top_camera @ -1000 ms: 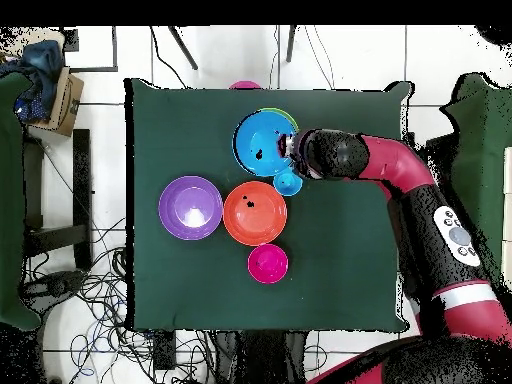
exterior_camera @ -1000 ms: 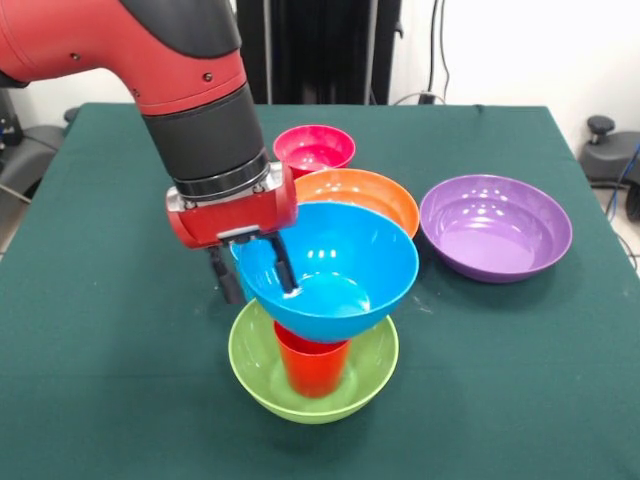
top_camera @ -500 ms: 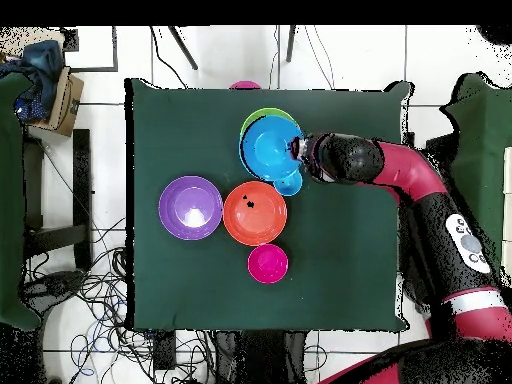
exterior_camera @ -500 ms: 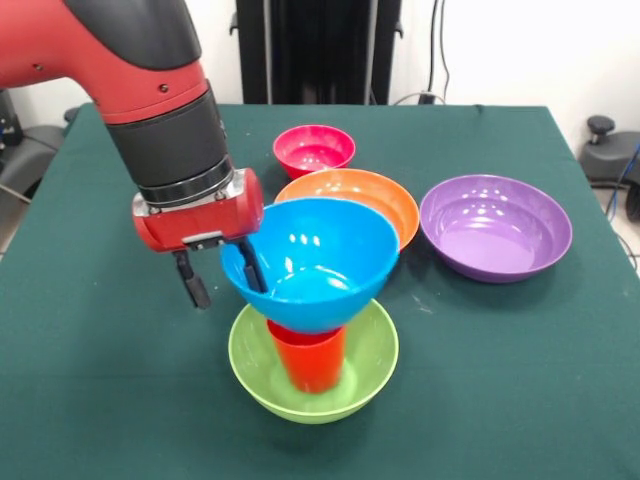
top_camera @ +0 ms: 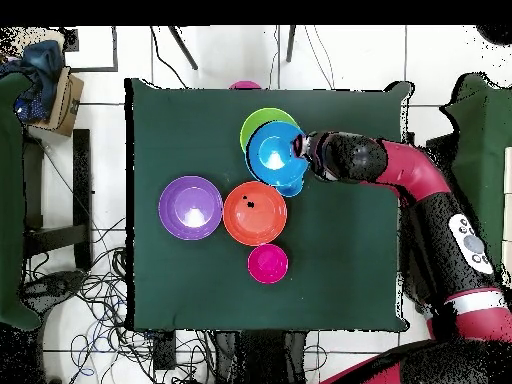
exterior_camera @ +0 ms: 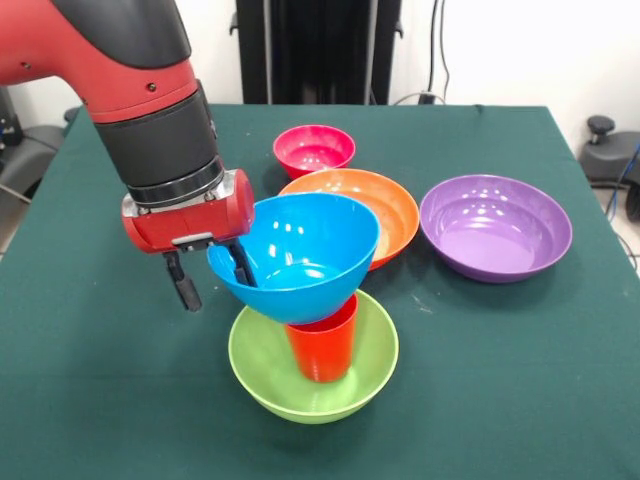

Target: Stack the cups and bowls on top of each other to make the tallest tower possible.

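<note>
My pincer (exterior_camera: 212, 279) is open at the rim of the glossy blue plastic bowl (exterior_camera: 295, 255), one finger inside the wall and one outside. The bowl is tilted, its rim higher on the side away from the pincer, its bottom just over the red tapered plastic cup (exterior_camera: 322, 348) standing in the lime green plastic bowl (exterior_camera: 375, 365). As I judge it, the cup's mouth lies below and slightly beyond my pincer, so the bowl needs levelling and centring there.
</note>
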`<state>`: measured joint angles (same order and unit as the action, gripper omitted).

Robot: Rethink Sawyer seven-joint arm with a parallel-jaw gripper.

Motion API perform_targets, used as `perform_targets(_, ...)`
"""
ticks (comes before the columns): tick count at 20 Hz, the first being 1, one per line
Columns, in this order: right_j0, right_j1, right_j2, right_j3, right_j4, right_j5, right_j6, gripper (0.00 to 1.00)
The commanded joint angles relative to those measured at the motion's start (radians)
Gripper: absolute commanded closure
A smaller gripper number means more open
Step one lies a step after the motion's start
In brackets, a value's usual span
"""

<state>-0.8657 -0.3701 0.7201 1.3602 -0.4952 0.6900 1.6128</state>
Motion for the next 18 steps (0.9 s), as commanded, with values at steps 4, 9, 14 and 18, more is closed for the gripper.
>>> perform_targets(4,0.008,0.037,0.014,-0.037,-0.029,0.040,-0.176,0.00)
perform_targets(9,0.006,0.025,0.017,-0.036,-0.019,0.058,-0.174,0.00)
perform_targets(14,0.034,0.018,0.012,-0.058,-0.001,0.080,-0.138,0.00)
perform_targets(18,0.082,0.033,-0.008,-0.119,0.005,0.099,-0.094,0.00)
